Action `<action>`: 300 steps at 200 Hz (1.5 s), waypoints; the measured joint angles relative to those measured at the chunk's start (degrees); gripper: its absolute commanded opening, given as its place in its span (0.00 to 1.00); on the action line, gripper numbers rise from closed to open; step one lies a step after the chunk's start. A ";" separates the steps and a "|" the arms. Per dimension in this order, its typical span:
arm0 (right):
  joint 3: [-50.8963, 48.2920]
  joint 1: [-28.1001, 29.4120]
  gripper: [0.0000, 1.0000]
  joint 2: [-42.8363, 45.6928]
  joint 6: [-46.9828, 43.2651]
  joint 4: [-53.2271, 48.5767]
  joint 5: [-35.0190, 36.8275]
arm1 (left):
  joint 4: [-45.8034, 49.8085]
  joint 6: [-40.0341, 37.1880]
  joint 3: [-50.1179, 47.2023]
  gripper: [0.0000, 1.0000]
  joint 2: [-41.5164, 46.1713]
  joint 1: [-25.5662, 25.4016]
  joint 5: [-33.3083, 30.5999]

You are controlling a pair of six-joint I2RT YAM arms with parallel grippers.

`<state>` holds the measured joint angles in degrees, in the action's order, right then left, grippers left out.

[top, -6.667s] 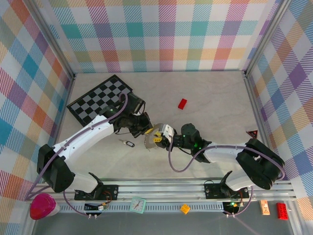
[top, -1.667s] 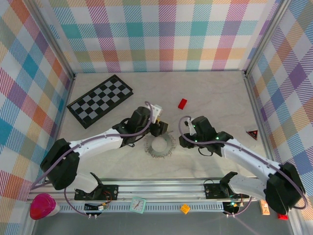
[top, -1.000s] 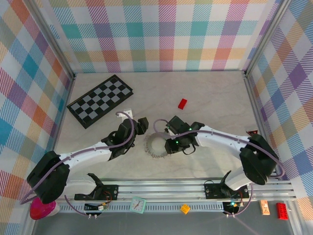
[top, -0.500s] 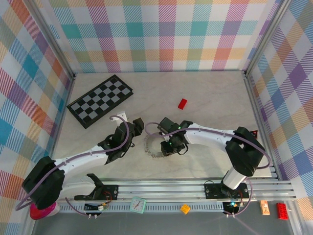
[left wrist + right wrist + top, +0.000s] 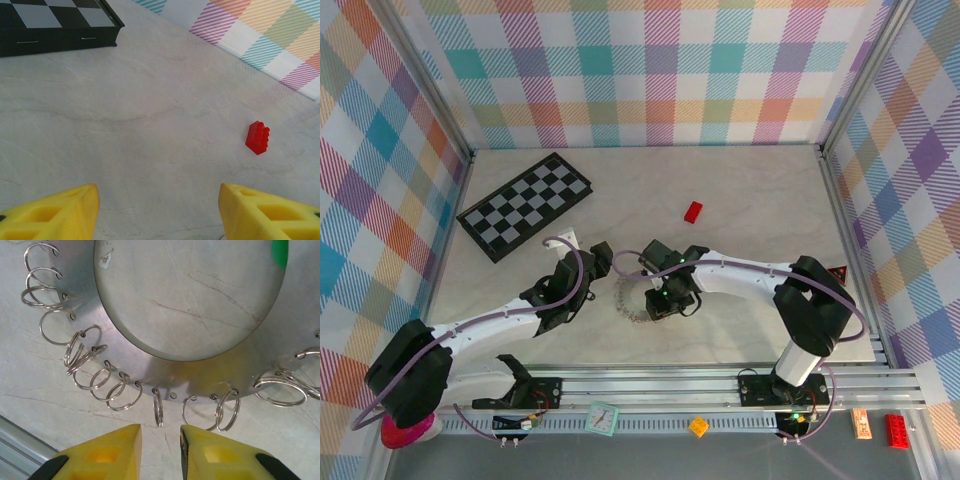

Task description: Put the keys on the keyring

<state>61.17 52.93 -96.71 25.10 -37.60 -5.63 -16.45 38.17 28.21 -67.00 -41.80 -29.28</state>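
Lying flat on the pale table towards its near middle, the keyring appears from the right wrist as a silvery band around a round opening. Its rim is punched with holes from which small wire split rings splay out over the surface. This flat rest likely keeps the loops spread so that one can be singled out. The right gripper hangs directly over the band's near rim. Its yellow fingertips are a narrow gap apart with nothing between them, and the gap is lined up with one upright split ring just ahead, which suggests a pinch on that loop is being prepared. A green patch at the picture's upper edge may be a key head, but it is too cropped to tell. The left gripper hovers just beside the keyring on its left. Its fingers are spread wide and empty and point across bare table, seemingly waiting clear of the work. From above, the two wrists crowd the ring from either side, leaving little room between them. Neighbouring loops lie touching or overlapping, so a careless closure could catch two. A grey rail bounds the near side close behind the fingertips. Beyond the ring the table is open; the red block and the chequerboard lie well apart from it.
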 measured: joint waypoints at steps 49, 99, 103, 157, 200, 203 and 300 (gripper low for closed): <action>0.55 -0.02 0.27 -0.24 0.46 -1.05 3.80 | 0.00 0.00 0.00 0.64 0.02 0.00 -0.02; 1.97 -0.02 0.29 -0.26 0.22 -4.22 9.14 | 0.00 0.00 0.00 0.64 0.02 0.02 -0.02; 2.08 -0.02 0.29 -0.28 0.17 -4.44 9.44 | 0.00 0.00 0.00 0.64 0.02 0.02 -0.02; 4.20 -0.02 0.30 -2.91 -0.61 -5.86 10.82 | 0.24 0.00 -0.07 0.64 0.66 0.00 -0.39; 5.40 0.00 0.30 -2.99 -0.79 -6.01 10.82 | 0.24 0.00 -0.17 0.64 0.76 0.00 -0.44; 5.44 0.00 0.30 -2.99 -0.83 -6.01 10.82 | 0.24 0.00 -0.22 0.64 0.76 0.00 -0.42; 5.70 3.02 0.29 -2.99 1.16 -4.96 7.10 | 3.08 0.42 -1.90 0.64 5.68 0.02 -3.65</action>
<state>66.87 55.94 -99.70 26.26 -42.57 1.48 -13.37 38.59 26.30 -61.32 -41.78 -32.93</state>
